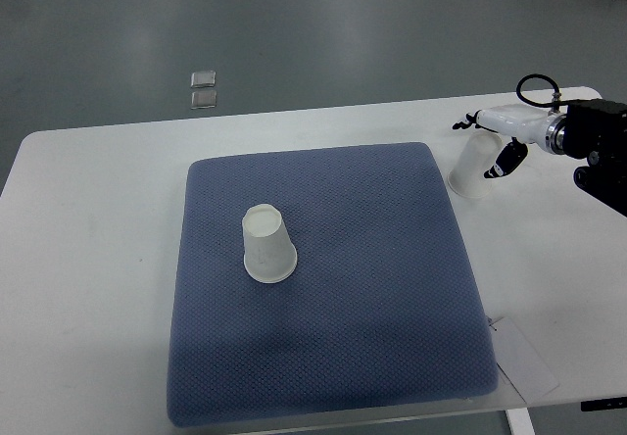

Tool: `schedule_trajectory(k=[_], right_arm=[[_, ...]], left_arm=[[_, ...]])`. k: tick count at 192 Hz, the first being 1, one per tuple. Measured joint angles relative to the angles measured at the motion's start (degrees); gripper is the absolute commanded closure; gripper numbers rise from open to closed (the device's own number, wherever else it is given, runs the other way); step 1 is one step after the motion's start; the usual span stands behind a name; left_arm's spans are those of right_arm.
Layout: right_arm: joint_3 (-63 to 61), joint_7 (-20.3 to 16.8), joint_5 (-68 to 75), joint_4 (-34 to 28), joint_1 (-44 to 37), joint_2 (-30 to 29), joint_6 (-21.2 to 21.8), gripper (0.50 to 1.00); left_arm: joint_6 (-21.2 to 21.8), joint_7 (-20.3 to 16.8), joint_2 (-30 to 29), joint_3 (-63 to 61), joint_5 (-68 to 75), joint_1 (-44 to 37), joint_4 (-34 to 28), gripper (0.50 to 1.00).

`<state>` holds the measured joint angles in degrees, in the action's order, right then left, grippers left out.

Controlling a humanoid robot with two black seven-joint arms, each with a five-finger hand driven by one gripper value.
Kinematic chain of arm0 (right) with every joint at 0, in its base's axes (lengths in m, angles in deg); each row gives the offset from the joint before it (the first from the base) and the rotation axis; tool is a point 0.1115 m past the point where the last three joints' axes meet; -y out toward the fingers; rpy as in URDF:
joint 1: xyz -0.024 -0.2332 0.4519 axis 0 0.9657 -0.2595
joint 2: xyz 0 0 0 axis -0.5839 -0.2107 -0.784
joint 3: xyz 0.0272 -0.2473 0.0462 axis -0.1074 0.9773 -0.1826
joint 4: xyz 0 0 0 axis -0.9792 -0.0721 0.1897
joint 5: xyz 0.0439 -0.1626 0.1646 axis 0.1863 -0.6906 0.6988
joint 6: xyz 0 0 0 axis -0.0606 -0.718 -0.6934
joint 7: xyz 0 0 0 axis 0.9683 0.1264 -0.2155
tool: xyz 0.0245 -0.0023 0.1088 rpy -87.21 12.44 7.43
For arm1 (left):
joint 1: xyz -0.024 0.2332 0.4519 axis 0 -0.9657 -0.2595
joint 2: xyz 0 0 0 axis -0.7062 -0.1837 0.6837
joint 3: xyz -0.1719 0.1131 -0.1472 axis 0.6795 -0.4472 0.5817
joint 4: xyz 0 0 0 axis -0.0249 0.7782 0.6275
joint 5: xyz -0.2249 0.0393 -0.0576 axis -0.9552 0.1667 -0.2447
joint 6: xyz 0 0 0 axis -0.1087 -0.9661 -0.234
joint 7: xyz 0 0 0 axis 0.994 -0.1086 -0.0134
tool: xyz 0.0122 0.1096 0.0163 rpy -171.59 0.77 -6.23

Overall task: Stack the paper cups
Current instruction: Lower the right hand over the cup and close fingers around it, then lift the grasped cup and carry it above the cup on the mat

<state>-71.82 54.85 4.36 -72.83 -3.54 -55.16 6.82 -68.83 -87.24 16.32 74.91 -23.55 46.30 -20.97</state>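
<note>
One white paper cup (267, 246) stands upside down on the blue mat (372, 288), left of the mat's middle. A second paper cup (470, 173) stands upside down on the white table just past the mat's far right corner. My right hand (493, 146) reaches in from the right edge and sits over this cup's upper part, with its black fingers (507, 161) open around the cup. The cup's top shows between the fingers. The left arm does not show.
The white table (88, 259) reaches beyond the mat on every side. A white paper tag (524, 359) lies off the mat's near right corner. Two small square plates (204, 90) are set in the grey floor behind the table.
</note>
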Motion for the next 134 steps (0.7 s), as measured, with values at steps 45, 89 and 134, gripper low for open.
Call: schedule_trajectory(k=[45,89,134], right_arm=[[0.92,0.02,0.00,0.72,0.00,-0.74,0.01,0.738],[1.02,0.06,0.00,1.64,0.00,-0.91,0.01,0.885],[1.38,0.09,0.01,2.60,-0.16,-1.17,-0.02,1.000]], left_arm=[[0.00,0.00,0.00,0.00,0.00,0.00,0.00,0.500],[0.00,0.00,0.00,-0.02,0.00,0.00,0.00,0.500],[0.00,0.00,0.00,-0.02,0.00,0.00,0.00,0.500]])
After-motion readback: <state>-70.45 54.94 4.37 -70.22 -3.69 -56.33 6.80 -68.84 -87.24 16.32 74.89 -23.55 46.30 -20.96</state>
